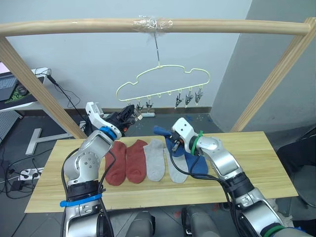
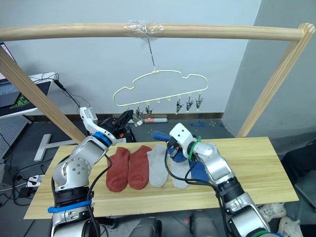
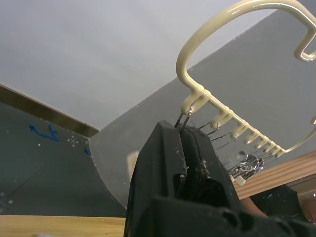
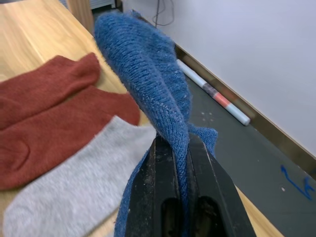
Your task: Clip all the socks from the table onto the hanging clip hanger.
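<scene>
The pale-yellow clip hanger (image 1: 163,79) hangs by its hook from the wooden bar. My left gripper (image 1: 129,114) is raised to its leftmost clip (image 3: 183,118) and is shut on it. My right gripper (image 1: 169,135) is shut on a blue sock (image 4: 148,64) and holds it lifted just above the table (image 1: 247,163). On the table lie two rust-red socks (image 1: 117,163) (image 1: 136,160), two light grey socks (image 1: 156,158) (image 1: 177,172) and a second blue sock (image 1: 199,164) beneath my right gripper.
A thick wooden frame bar (image 1: 222,25) spans overhead, with slanted posts at left (image 1: 39,89) and right (image 1: 276,79). Cables and a power strip (image 1: 29,173) lie on the floor at left. The right end of the tabletop is bare wood.
</scene>
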You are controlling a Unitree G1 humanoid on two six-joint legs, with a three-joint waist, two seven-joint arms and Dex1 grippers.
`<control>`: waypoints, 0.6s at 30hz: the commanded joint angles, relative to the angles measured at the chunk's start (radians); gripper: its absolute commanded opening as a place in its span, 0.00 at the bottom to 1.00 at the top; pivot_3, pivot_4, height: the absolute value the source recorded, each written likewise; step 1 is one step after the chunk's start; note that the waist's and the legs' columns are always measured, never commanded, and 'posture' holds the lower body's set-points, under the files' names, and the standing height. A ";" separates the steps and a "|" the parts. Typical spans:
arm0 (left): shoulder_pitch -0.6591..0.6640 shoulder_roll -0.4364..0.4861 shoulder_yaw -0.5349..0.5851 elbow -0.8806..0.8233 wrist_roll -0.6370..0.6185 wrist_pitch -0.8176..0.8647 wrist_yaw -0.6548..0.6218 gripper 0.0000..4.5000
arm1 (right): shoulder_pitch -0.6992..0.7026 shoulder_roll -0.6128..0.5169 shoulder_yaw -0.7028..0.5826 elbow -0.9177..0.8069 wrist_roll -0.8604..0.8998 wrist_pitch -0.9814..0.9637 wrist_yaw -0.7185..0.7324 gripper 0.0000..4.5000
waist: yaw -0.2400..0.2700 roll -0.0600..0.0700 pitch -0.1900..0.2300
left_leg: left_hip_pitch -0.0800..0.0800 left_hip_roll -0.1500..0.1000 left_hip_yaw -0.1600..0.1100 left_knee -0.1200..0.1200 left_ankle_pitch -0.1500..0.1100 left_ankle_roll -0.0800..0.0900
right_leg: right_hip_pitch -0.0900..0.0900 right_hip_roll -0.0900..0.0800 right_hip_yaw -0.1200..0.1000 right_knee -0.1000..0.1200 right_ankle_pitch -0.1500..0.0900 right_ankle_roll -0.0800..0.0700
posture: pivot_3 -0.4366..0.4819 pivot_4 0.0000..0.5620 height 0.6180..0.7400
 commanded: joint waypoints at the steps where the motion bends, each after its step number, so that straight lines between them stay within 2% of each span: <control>1: 0.017 0.005 0.009 -0.039 -0.008 0.002 0.014 0.00 | -0.038 0.028 0.015 -0.003 0.002 -0.023 0.002 0.00 | 0.000 0.000 0.000 | 0.000 0.000 0.000 0.000 0.000 0.000 | 0.000 0.000 0.000 0.000 0.000 0.000 | 0.50 0.32 1.00; 18: 0.048 0.008 0.001 -0.065 -0.022 0.002 0.025 0.00 | -0.153 0.143 0.017 0.038 0.014 -0.022 -0.030 0.00 | 0.001 0.000 0.000 | 0.000 0.000 0.000 0.000 -0.001 0.001 | -0.001 0.000 0.000 0.000 0.000 0.000 | 0.52 0.31 1.00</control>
